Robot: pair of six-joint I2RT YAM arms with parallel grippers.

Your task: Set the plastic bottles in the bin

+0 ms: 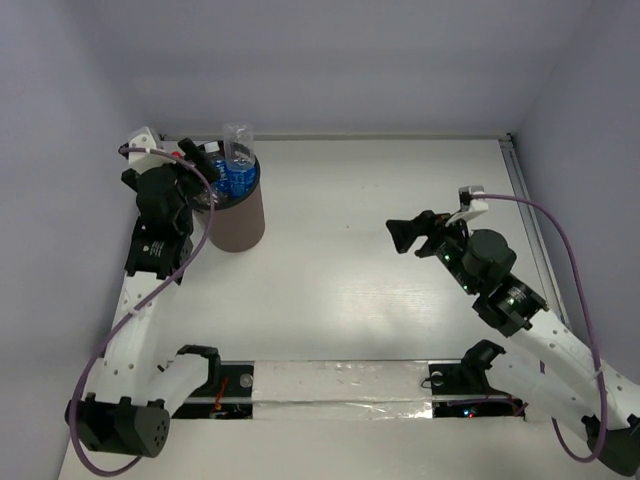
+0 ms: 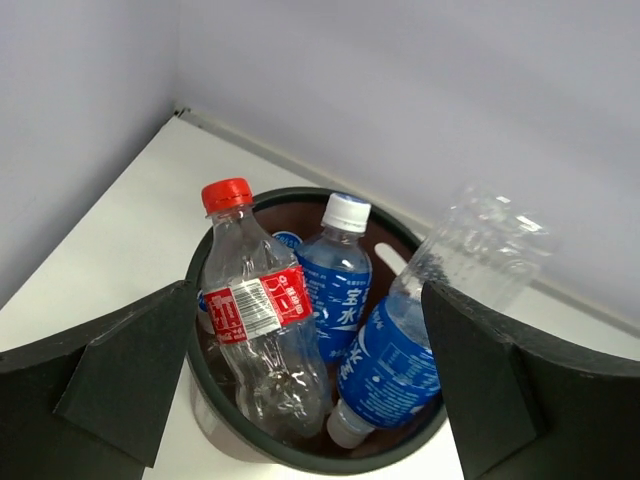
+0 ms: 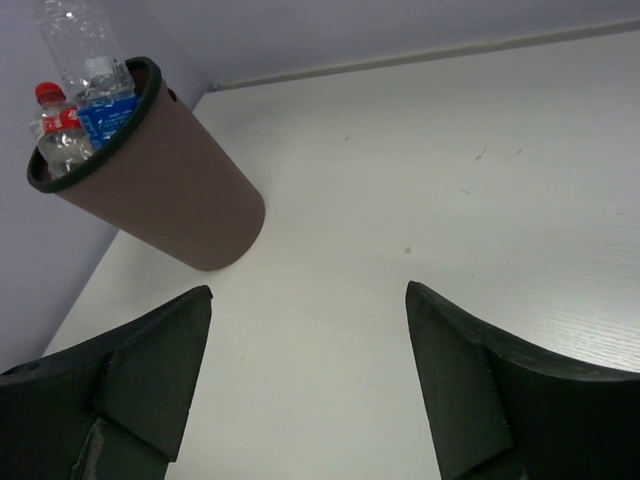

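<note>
our left pincer [image 2: 310, 375] released over dark brown round bin [image 1: 240, 225], clear plastic bottles [image 2: 262, 320] inside, our right pincer [image 3: 308, 335] released

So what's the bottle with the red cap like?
The red-capped bottle is clear, see-through plastic and looks empty, with a red and white label around its middle. Its cap is on. It stands cap-up and a little tilted inside the brown bin, close to the rim, with its top part poking out above. A blue-labelled bottle stands right beside it.
</note>
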